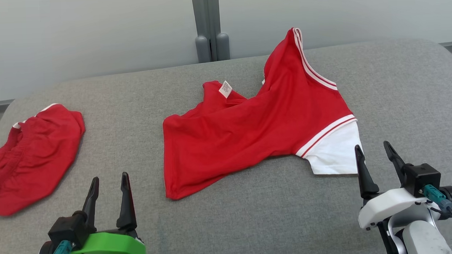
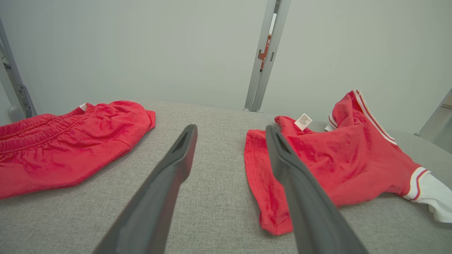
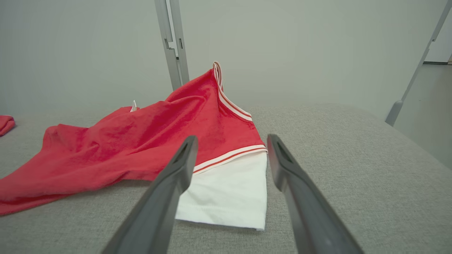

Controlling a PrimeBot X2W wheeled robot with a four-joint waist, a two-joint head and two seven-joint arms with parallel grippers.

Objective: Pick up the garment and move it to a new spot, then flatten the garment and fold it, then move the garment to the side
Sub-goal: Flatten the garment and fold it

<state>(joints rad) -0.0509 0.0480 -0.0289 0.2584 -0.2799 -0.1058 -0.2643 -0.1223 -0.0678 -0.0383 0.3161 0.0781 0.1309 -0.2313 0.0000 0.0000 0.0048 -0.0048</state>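
Note:
The garment (image 1: 256, 129) is a red shirt with a white sleeve and white-striped trim, lying crumpled in the middle of the grey padded table (image 1: 253, 217), one corner peaked up at the back. It also lies at the right of the left wrist view (image 2: 339, 165) and ahead in the right wrist view (image 3: 148, 144). My left gripper (image 1: 109, 181) stands open near the front left, short of the shirt's lower left corner. My right gripper (image 1: 374, 149) is open at the front right, just beside the white sleeve (image 3: 229, 190). Neither holds anything.
A second red garment (image 1: 29, 158), shorts with an elastic waist, lies bunched at the table's left edge (image 2: 67, 144). A grey post (image 1: 208, 24) and pale wall stand behind the table. Bare grey surface stretches along the front and right.

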